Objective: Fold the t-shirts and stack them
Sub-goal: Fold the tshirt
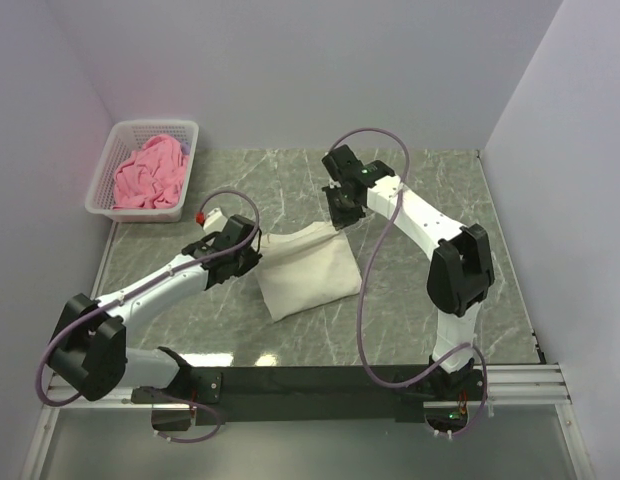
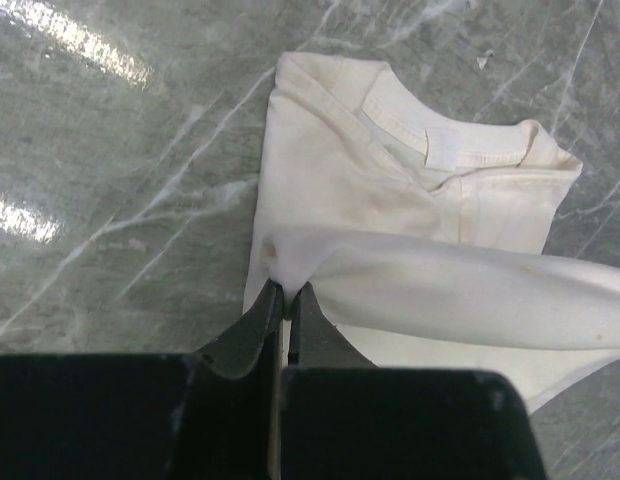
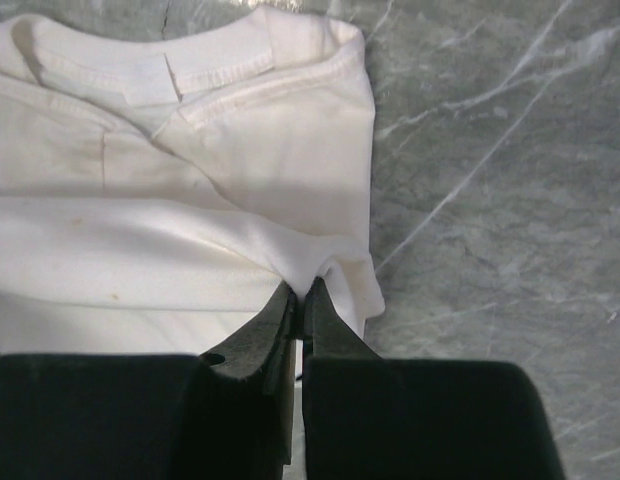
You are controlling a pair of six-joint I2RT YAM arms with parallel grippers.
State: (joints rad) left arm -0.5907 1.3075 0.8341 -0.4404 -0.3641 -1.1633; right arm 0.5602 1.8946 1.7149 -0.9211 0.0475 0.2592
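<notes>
Two arms meet over a cream-white t-shirt [image 1: 305, 272] lying folded at the centre of the overhead frame on a marbled table [image 1: 420, 190]. The left gripper [image 1: 252, 252] is at its left edge and the right gripper [image 1: 342, 215] at its upper right corner. A pink t-shirt [image 1: 150, 172] sits crumpled in a white basket [image 1: 102, 185], upper left.

Left wrist view: jaws pinched together on a lifted fold of cream cloth, collar [image 2: 430, 140] upper right.

Right wrist view: jaws likewise clamped on a raised fold, collar along the top.
</notes>
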